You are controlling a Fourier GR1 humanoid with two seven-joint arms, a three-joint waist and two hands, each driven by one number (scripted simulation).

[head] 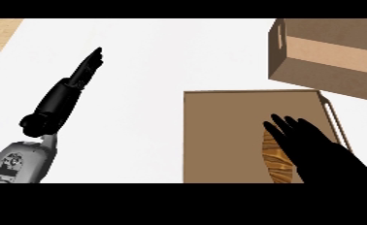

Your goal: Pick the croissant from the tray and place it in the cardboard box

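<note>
Toward the near right corner of the white surface (pixel 143 59), the golden-brown, ridged croissant (pixel 271 157) lies on the right half of the flat brown rectangular tray (pixel 222 136). Only its left flank shows, as a curved sliver. It sits inside the tray's rim, which leaves room for fingers to come down around it from above.

The black right robot hand (pixel 315 149) covers the rest of the croissant, coming in from the near edge. Its fingers are spread and nearly straight, tips toward the far edge, so it is open and grips nothing. The hand hides the spot, so I cannot tell whether the palm touches the pastry. The pose reads as a hand set over the croissant ahead of closing, and I judge the pick not yet made.

Just beyond the tray's far right corner stands the plain brown cardboard box (pixel 323 56), with a slot handle in its left wall. Its opening does not show clearly. Standing that near, it should make for a short carry.

Well apart, at the left side of the surface, the black left robot hand (pixel 84 71) rests open with straight fingers held together, out of the way.
</note>
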